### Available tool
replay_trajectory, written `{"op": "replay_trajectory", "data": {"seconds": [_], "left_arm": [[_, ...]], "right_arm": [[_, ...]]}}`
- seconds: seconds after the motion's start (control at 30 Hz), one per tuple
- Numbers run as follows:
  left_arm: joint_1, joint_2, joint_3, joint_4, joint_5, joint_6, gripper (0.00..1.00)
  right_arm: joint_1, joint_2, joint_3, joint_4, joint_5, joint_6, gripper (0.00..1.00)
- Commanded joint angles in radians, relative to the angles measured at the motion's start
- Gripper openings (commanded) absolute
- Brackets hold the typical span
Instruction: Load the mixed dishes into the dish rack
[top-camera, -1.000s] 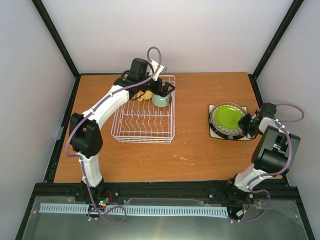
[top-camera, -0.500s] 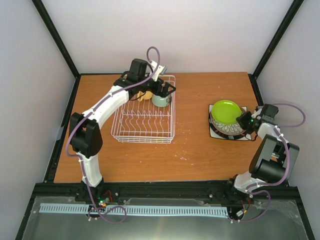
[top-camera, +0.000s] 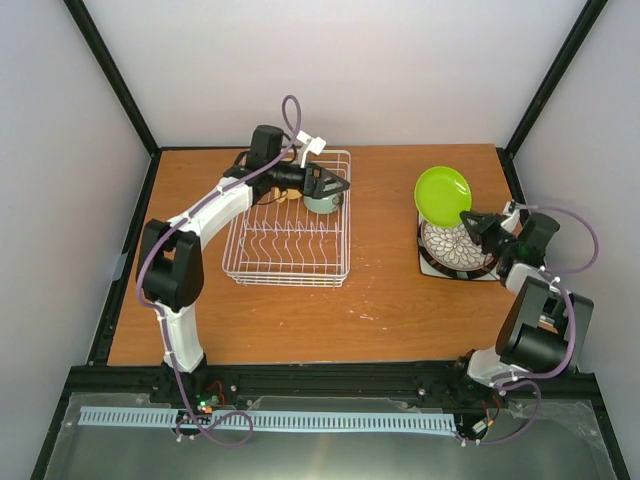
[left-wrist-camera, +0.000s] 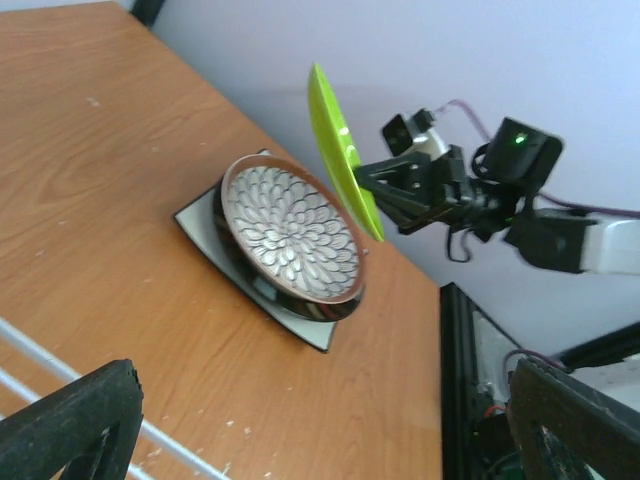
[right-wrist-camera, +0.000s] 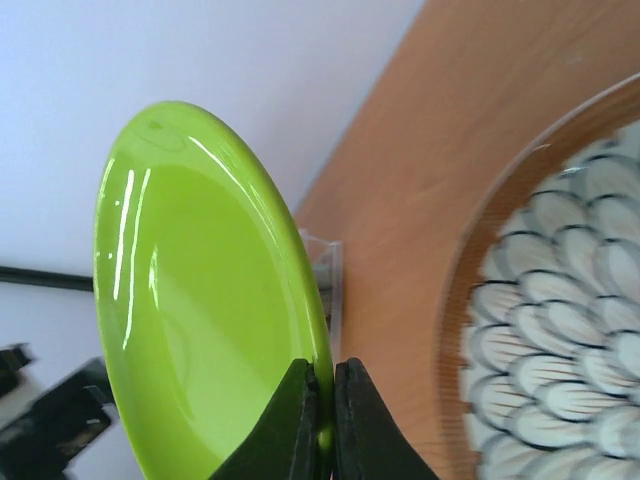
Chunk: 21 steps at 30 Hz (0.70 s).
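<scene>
My right gripper (top-camera: 468, 220) is shut on the near rim of the lime-green plate (top-camera: 442, 193), holding it tilted on edge above the table's right side. In the right wrist view its jaws (right-wrist-camera: 324, 385) pinch the plate's rim (right-wrist-camera: 210, 300). Below lies the cream plate with a dark patterned rim (top-camera: 455, 245), stacked on a square white plate (top-camera: 427, 265). The white wire dish rack (top-camera: 240, 268) stands at centre left. A pale grey-green cup (top-camera: 322, 202) and a yellow-tan mug (top-camera: 290, 192), partly hidden by my arm, sit in its far end. My left gripper (top-camera: 335, 185) hovers open over the cup, holding nothing.
Black frame posts and pale walls enclose the wooden table (top-camera: 400, 300). The left wrist view looks across the table at the patterned plate (left-wrist-camera: 290, 230), the lifted green plate (left-wrist-camera: 340, 140) and a rack wire (left-wrist-camera: 60, 370). Small crumbs dot the wood.
My right gripper has lifted the lime-green plate off the patterned plate and tipped it up on edge, moving it toward the back. My left gripper has turned slightly over the cup.
</scene>
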<state>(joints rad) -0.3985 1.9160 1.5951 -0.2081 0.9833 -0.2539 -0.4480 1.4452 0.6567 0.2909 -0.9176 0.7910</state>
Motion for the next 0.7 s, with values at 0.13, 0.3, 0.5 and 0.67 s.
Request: {"op": "replay_trajectory", "data": {"seconds": [0.13, 0.3, 0.5, 0.67], "left_arm": [[-0.005, -0.152, -0.117, 0.164, 0.060, -0.142, 1.00], [-0.092, -0.344, -0.242, 0.125, -0.274, -0.107, 1.00], [-0.161, -0.483, -0.419, 0.227, -0.489, -0.208, 1.00], [-0.214, -0.445, -0.392, 0.161, -0.608, -0.193, 1.00]], "right_arm": [[0.136, 0.150, -0.132, 1.034, -0.180, 0.643, 0.03], [0.312, 0.326, -0.092, 1.384, -0.040, 0.838, 0.03], [0.470, 0.398, 0.013, 1.387, 0.075, 0.821, 0.03], [0.563, 0.420, 0.089, 1.387, 0.092, 0.835, 0.03]]}}
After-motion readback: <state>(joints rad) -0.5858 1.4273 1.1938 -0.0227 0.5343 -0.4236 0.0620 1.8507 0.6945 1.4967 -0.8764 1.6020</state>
